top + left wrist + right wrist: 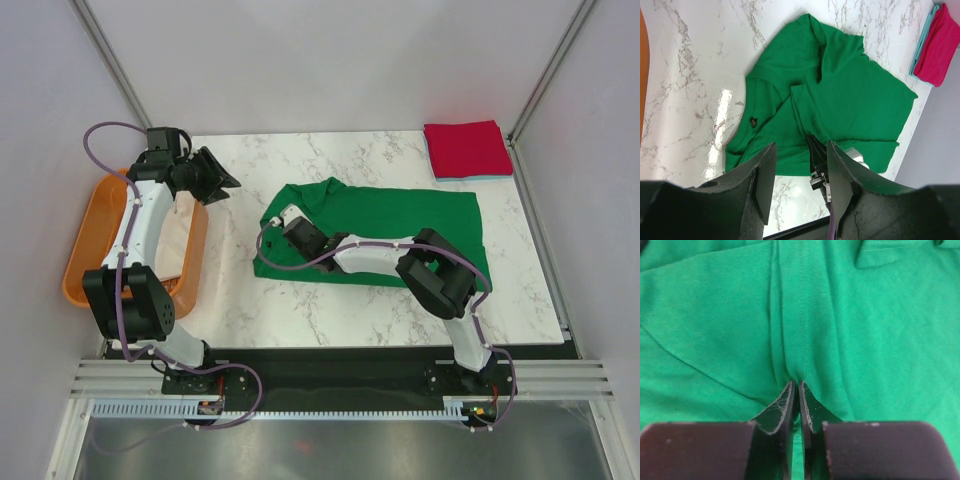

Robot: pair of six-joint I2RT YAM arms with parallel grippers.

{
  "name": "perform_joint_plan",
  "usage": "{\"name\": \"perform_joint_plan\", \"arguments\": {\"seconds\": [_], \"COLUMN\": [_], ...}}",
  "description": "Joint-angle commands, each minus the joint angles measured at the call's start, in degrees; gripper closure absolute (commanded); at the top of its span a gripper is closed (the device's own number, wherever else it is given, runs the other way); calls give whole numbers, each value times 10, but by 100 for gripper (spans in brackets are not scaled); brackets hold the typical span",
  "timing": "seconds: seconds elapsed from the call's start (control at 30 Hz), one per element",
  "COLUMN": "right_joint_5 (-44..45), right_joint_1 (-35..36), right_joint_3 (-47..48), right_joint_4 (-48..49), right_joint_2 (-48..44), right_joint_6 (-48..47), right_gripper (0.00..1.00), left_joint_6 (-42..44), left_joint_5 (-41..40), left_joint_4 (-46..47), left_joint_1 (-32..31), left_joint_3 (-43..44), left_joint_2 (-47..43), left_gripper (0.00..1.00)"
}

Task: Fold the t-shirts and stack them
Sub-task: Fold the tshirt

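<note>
The green t-shirt point(400, 222) lies partly folded in the middle of the marble table, also in the left wrist view point(840, 95). My right gripper point(291, 224) reaches across it to its left part and is shut on a fold of the green cloth point(796, 382). My left gripper point(215, 175) hangs open and empty at the table's far left, above the tub's rim, looking down at the shirt point(797, 170). A folded red t-shirt point(466, 148) lies on a pale blue one at the far right corner, also seen in the left wrist view point(940, 45).
An orange plastic tub point(80, 255) stands on the table's left end with pale cloth point(180, 235) in it. Grey walls enclose the table point(330, 310) on three sides. The right arm lies low across the shirt.
</note>
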Motion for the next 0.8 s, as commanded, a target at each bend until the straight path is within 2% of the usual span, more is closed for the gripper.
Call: {"name": "perform_joint_plan", "arguments": {"seconds": [0.0,0.3,0.47,0.57,0.77], "right_joint_5": [37,59,78,76,55], "right_joint_1": [-2,-19,-45,-60,-91], "right_joint_3": [29,50,56,55,58], "right_joint_4": [-4,-8,-9,-11,-21], "right_joint_2": [4,-3,3,4,14], "right_joint_6": [0,2,12,21,63], "right_gripper": [87,87,91,97,99], "left_joint_6": [-12,-10,-6,-2,6], "left_joint_5": [-4,-8,-16,-27,-40], "left_joint_4": [19,20,18,19,19], "left_joint_1": [1,1,0,0,-9], "left_joint_3": [-7,-17,-19,-21,-25], "left_joint_2": [-19,-17,-20,-25,-26], "left_gripper": [48,48,47,47,47]}}
